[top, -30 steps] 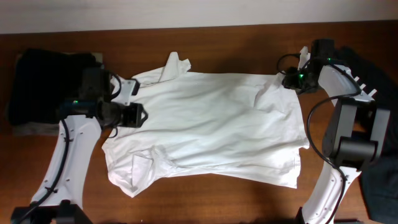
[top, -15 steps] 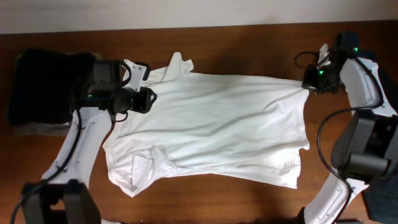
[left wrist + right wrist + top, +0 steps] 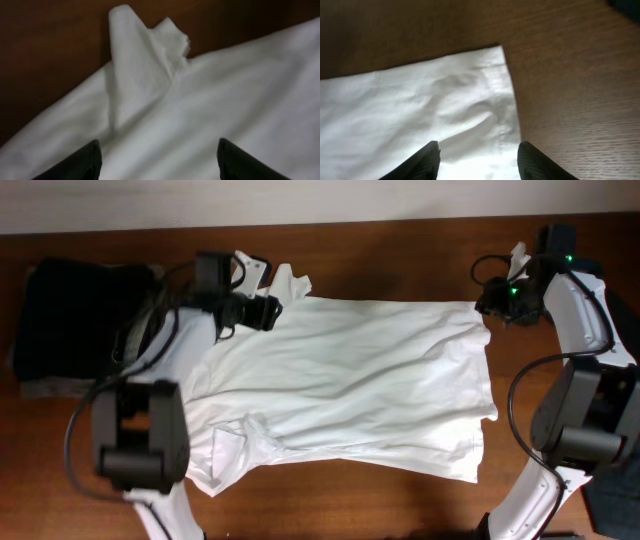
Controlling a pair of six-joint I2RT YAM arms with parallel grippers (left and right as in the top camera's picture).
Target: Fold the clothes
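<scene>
The white T-shirt (image 3: pixel 340 380) lies spread on the brown table (image 3: pixel 400 250), collar end to the left; no logo shows. One sleeve (image 3: pixel 290 280) sticks up at the top left, and another is bunched at the lower left (image 3: pixel 225 445). My left gripper (image 3: pixel 268 311) is open over the shirt's top edge beside that upper sleeve. In the left wrist view it (image 3: pixel 157 165) hovers over white cloth below the sleeve (image 3: pixel 145 55). My right gripper (image 3: pixel 492 305) is open over the shirt's top-right hem corner, which shows in the right wrist view (image 3: pixel 490 70) ahead of the gripper (image 3: pixel 480 162).
A pile of folded black garments (image 3: pixel 70 320) on a grey one (image 3: pixel 45 387) sits at the far left. Dark cloth (image 3: pixel 612 470) lies at the right edge by the right arm's base. A pale wall runs along the table's back edge.
My left gripper moved up and right along the shirt's edge to the upper sleeve. My right gripper drew the top-right corner outward, flattening that side, then eased slightly back left.
</scene>
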